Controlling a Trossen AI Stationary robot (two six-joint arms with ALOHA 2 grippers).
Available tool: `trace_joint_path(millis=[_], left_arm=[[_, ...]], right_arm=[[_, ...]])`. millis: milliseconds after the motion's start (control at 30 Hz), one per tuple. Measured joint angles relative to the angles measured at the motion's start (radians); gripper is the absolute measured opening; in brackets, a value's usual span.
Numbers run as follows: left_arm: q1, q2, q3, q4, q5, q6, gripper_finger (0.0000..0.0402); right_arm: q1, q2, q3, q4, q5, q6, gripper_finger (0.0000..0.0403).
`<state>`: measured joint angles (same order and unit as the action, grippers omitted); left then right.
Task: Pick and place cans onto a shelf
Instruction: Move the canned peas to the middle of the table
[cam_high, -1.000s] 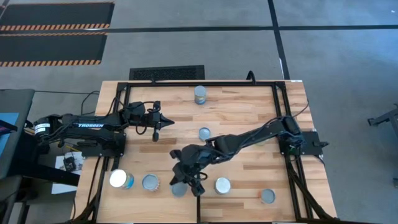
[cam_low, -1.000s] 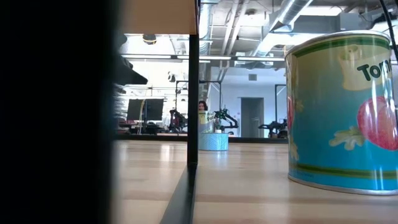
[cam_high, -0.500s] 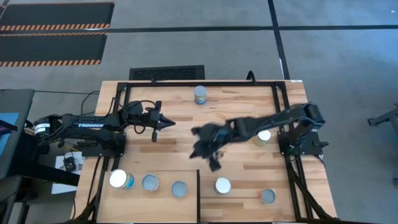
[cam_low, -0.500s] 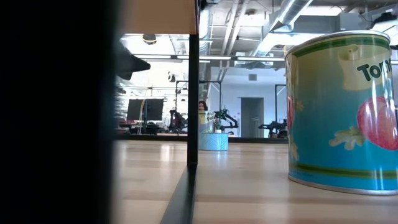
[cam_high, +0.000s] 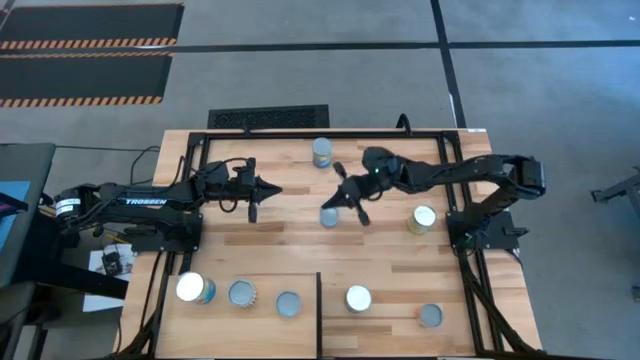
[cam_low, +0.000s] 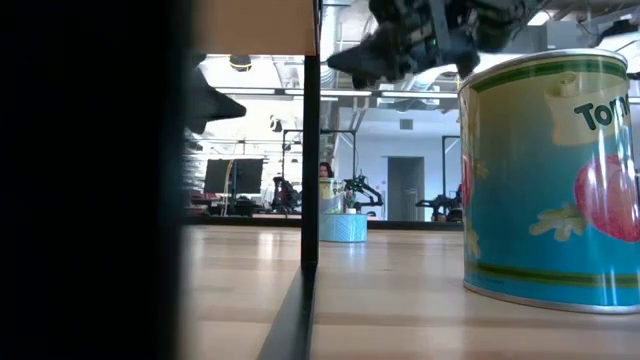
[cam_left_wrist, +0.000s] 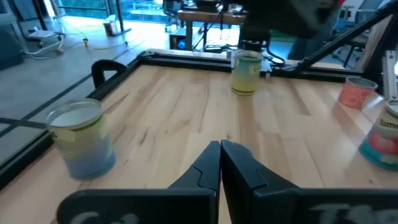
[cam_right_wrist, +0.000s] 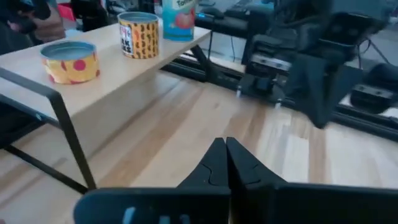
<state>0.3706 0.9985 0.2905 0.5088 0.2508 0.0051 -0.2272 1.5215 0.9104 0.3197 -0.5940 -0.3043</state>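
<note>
Pale plywood shelf sits in the lower left of the high view, carrying three cans: a white-topped blue tin, a grey-topped patterned tin and a low grey-topped tin. The right gripper, fingers pressed together, hangs at frame centre beside a grey-topped can. The left gripper, also pressed together, waits centre-left.
</note>
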Motion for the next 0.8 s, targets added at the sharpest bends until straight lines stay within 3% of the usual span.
trace_joint_path(millis=[200,400,800], left_arm=[[0.007,-0.003,0.0,0.009,0.002,0.008,0.0],[0.056,-0.082,0.0,0.0,0.0,-0.003,0.0],[0.107,-0.195,0.0,-0.064,0.001,0.042,0.0]], right_arm=[[-0.121,0.036,-0.031,0.075,-0.105,-0.032,0.0001],[-0.229,0.037,-0.087,0.202,-0.206,-0.041,0.0001],[-0.387,0.037,-0.206,0.442,-0.218,0.006,0.0001]])
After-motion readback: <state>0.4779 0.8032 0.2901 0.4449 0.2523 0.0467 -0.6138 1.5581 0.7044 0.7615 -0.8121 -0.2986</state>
